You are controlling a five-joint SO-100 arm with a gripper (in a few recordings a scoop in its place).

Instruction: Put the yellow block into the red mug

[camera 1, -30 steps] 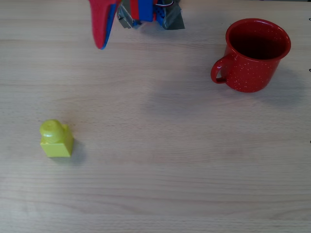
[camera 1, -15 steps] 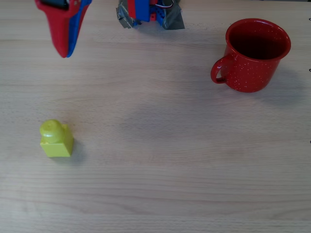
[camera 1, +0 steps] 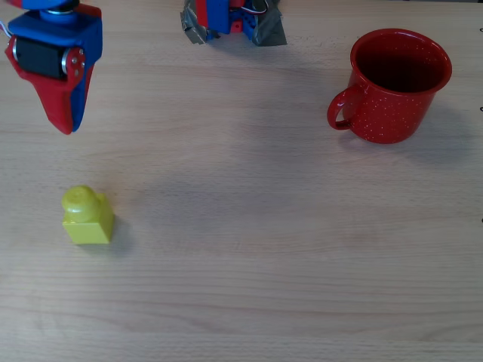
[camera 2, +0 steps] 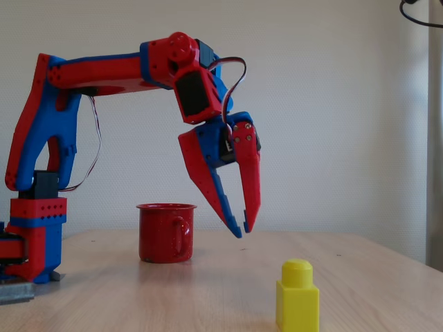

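Pale wood table [camera 1: 249,249], plain light wall behind in fixed view. Yellow block [camera 1: 87,216] stands upright on table, stud up, at left in overhead view, nothing touching it. Red mug [camera 1: 392,83] upright at far right, handle pointing left, well apart from block. Gripper [camera 2: 239,227] hangs in air above table, tips pointing down, fingers nearly together with only narrow gap at tips, holding nothing. In overhead view gripper [camera 1: 64,124] sits beyond block, apart from it.
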